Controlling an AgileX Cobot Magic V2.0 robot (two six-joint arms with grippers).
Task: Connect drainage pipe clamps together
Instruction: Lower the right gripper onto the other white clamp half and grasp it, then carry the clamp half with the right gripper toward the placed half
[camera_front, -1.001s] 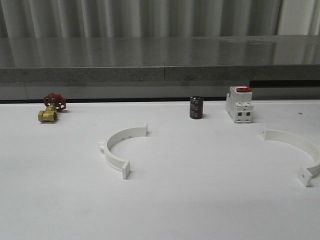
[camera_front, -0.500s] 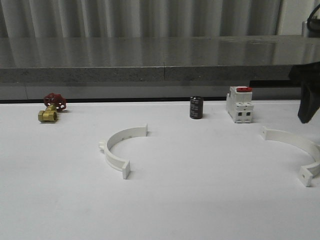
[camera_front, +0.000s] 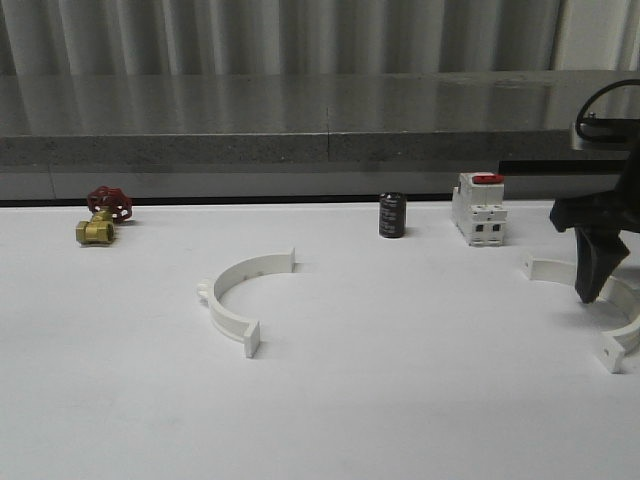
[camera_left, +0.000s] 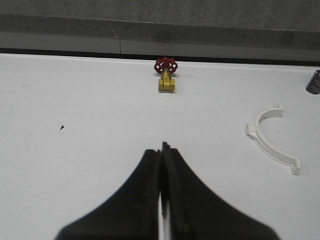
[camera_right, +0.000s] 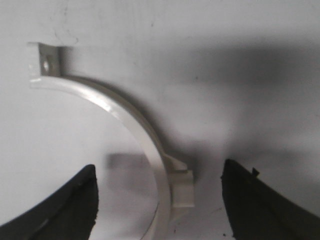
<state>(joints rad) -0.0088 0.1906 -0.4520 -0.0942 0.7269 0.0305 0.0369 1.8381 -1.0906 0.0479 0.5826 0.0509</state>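
We judge the task as near its beginning: the 2 pipe clamp halves lie well apart on the white table (camera_front: 400, 400), and nothing is joined yet. The left half-ring (camera_front: 238, 293) lies left of the middle of the table, with its open side turned to the right. The right half-ring (camera_front: 600, 300) lies near the right edge of the table, with its open side turned to the left. Our right gripper (camera_front: 590, 285) hangs just above the arc of this right half-ring, pointing down. In the right wrist view its fingers (camera_right: 75, 200) stand wide apart, 1 on each side of the arc (camera_right: 150, 150), and they do not touch it, so we hold nothing yet. Our left gripper (camera_left: 162, 190) has its 2 fingers pressed together with nothing between them; it is over bare table, and the left half-ring (camera_left: 270, 142) is off to its side, apart from it. At the back of the table stand a brass valve with a red handwheel (camera_front: 103, 215), a small dark cylinder (camera_front: 392, 215) and a white switch with a red top (camera_front: 480, 208); none of them belongs to the task. What is left, we think, is almost everything: to grasp the right half, to take the left half, to bring the 2 together and to fit tab to tab into 1 ring.
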